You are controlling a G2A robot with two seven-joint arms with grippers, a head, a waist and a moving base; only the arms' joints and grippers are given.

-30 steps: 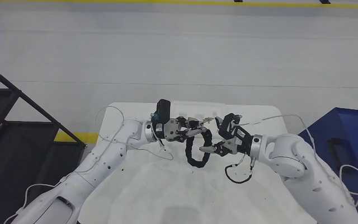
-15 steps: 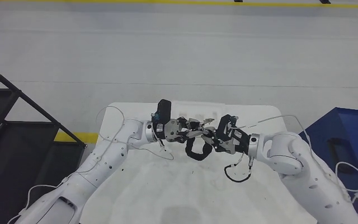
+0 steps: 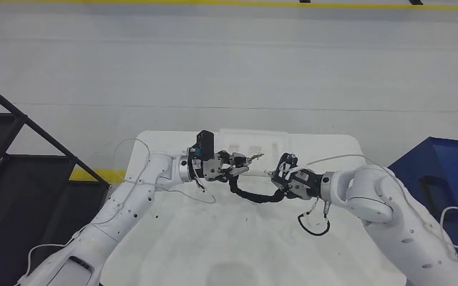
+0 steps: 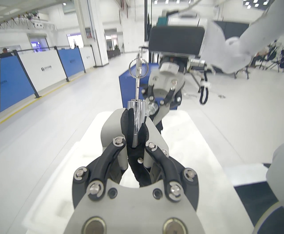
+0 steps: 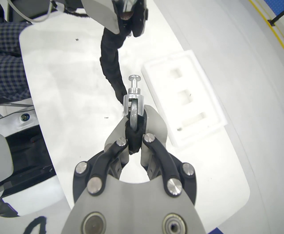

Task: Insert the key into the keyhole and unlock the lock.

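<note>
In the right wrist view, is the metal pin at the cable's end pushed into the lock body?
No, the pin stands bare on the cable end that the right gripper holds, clear of the lock body farther off.

The lock barrel (image 4: 136, 110) is mirror-bright polished metal, like its pin (image 5: 134, 85) and the key (image 4: 137, 88). Its cable (image 5: 108, 62) wears rough, matt black cloth. The tray (image 5: 206, 93) looks like matt white foam on a smooth white surface (image 5: 73, 93). The left claw (image 4: 135, 126) and right claw (image 5: 134, 120) are dull grey metal.
</note>
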